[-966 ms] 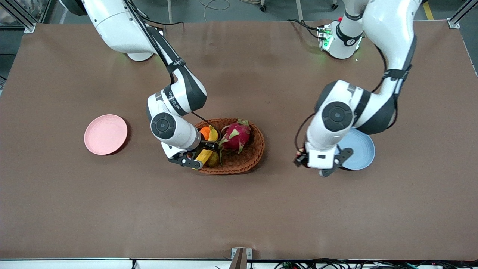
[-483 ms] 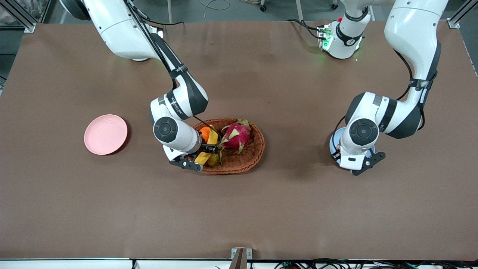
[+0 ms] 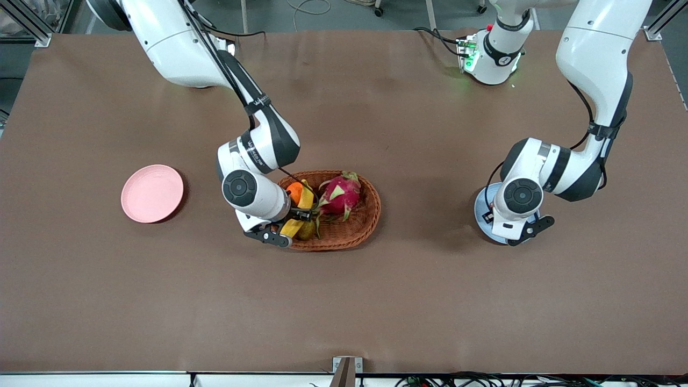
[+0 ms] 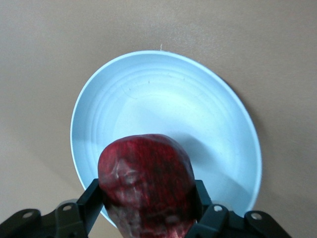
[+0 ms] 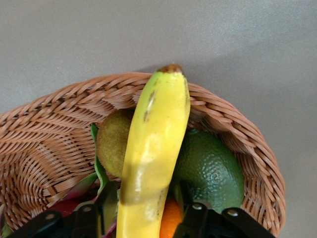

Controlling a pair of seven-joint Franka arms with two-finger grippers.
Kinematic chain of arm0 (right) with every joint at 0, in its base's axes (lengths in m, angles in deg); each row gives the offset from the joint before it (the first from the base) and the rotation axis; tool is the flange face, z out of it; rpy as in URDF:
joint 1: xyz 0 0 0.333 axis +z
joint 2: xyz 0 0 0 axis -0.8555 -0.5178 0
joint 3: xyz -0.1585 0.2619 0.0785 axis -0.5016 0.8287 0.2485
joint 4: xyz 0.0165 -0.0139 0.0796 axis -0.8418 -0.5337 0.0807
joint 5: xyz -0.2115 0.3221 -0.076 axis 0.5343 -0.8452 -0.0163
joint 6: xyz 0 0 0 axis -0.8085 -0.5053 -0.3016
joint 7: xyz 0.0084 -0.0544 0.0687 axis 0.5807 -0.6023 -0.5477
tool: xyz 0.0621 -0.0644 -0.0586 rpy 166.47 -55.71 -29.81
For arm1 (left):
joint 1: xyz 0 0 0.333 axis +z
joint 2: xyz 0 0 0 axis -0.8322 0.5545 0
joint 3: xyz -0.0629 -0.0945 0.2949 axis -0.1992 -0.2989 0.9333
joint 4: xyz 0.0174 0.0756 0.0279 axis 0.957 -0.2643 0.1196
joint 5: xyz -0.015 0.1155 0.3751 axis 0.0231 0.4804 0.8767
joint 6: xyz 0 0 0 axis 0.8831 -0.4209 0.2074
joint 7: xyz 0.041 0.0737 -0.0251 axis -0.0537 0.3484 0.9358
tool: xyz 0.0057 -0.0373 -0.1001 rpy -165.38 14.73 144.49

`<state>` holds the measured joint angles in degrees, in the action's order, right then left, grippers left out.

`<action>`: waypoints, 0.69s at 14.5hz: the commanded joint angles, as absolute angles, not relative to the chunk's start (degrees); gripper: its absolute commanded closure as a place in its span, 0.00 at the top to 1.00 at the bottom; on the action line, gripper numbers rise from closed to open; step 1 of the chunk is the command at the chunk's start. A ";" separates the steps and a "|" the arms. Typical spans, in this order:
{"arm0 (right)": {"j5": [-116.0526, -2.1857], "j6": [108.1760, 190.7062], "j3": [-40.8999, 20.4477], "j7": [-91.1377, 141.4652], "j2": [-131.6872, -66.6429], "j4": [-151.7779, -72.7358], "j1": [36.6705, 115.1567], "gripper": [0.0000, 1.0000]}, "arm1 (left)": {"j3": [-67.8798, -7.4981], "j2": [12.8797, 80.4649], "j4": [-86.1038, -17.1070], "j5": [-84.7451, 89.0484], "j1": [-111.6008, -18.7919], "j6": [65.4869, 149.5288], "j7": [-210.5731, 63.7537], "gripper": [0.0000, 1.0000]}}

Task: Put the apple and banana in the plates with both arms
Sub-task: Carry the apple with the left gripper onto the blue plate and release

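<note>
My left gripper (image 4: 147,203) is shut on the dark red apple (image 4: 146,188) and holds it just over the light blue plate (image 4: 163,99). In the front view the left gripper (image 3: 511,228) covers most of that plate (image 3: 480,207). My right gripper (image 5: 144,218) is in the wicker basket (image 5: 44,129), closing on the yellow banana (image 5: 153,148), one finger on each side. The banana's tip sticks out over the basket rim. It also shows in the front view (image 3: 301,207) beside the right gripper (image 3: 294,217). The pale pink plate (image 3: 152,193) is bare, toward the right arm's end.
The basket (image 3: 349,236) stands mid-table and holds a pink dragon fruit (image 3: 339,196), an orange (image 3: 294,191), a green avocado (image 5: 210,168) and a brownish-green fruit (image 5: 111,141). Open brown table lies between the basket and each plate.
The left arm has carried the apple from beside the blue plate to over it and lower. The right gripper has barely shifted at the basket with the banana between its fingers.
</note>
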<state>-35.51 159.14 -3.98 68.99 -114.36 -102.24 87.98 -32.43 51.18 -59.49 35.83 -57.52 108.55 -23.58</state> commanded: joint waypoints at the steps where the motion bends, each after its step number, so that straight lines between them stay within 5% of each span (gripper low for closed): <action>1: -35.98 159.15 -4.43 69.75 -115.60 -101.13 88.52 0.56 | -32.72 51.20 -59.91 38.39 -56.76 109.17 -23.79 0.69; 3: -36.07 159.76 -4.43 69.75 -115.78 -101.13 88.52 0.56 | -32.81 51.11 -59.47 38.57 -56.67 109.09 -23.79 1.00; 6: -35.99 160.47 -4.43 69.75 -115.87 -101.13 88.52 0.54 | -33.16 49.71 -58.34 38.22 -56.85 108.38 -23.52 1.00; 10: -35.90 160.30 -4.43 69.13 -115.78 -101.13 88.52 0.40 | -34.04 45.75 -54.47 37.16 -57.11 106.20 -23.52 1.00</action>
